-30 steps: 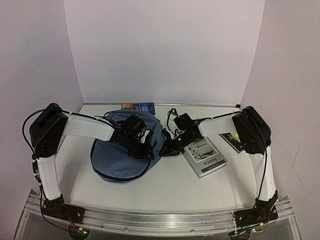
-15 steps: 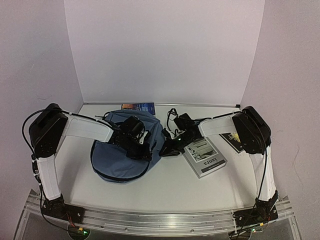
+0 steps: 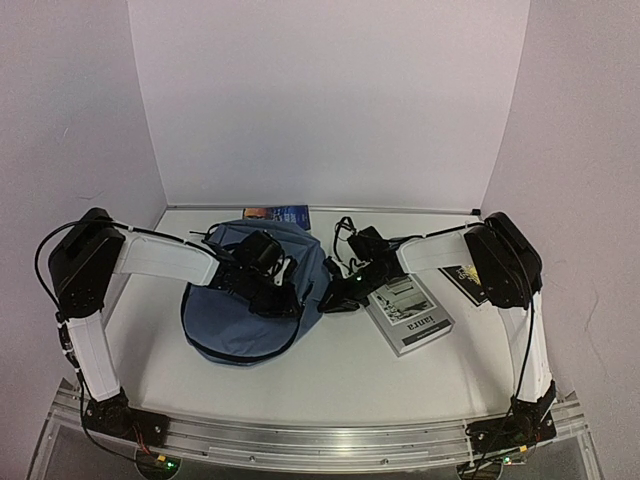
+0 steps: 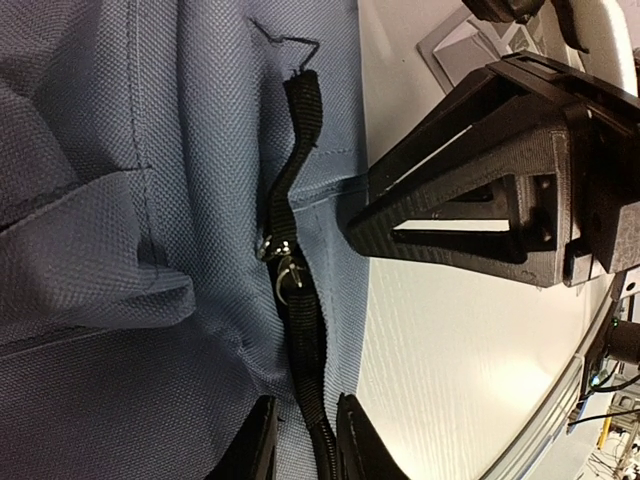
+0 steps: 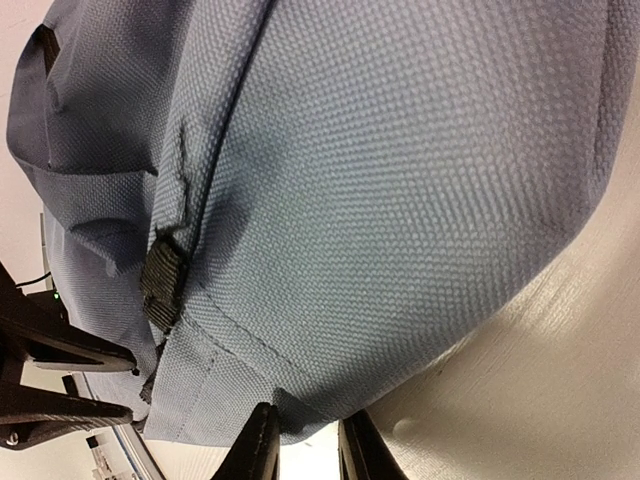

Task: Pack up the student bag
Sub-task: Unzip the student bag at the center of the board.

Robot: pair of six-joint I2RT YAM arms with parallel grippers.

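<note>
The slate-blue student bag (image 3: 225, 310) lies flat left of the table's middle. My left gripper (image 3: 283, 300) rests on its right part. In the left wrist view its fingers (image 4: 258, 445) stand narrowly apart astride the black zipper (image 4: 300, 340). A metal pull ring (image 4: 285, 275) lies just ahead. My right gripper (image 3: 334, 297) is at the bag's right edge, and in the right wrist view its fingertips (image 5: 258, 445) stand apart at the bag's hem (image 5: 300, 415). The right gripper's black frame (image 4: 470, 190) fills the left wrist view's upper right.
A grey book (image 3: 410, 312) lies right of the bag under the right forearm. A dark book (image 3: 462, 280) lies by the right arm's elbow. A blue book (image 3: 280, 213) pokes out behind the bag at the back wall.
The left arm has drawn back to the left, and its gripper has slid a little left over the bag. Right arm and books have stayed still.
</note>
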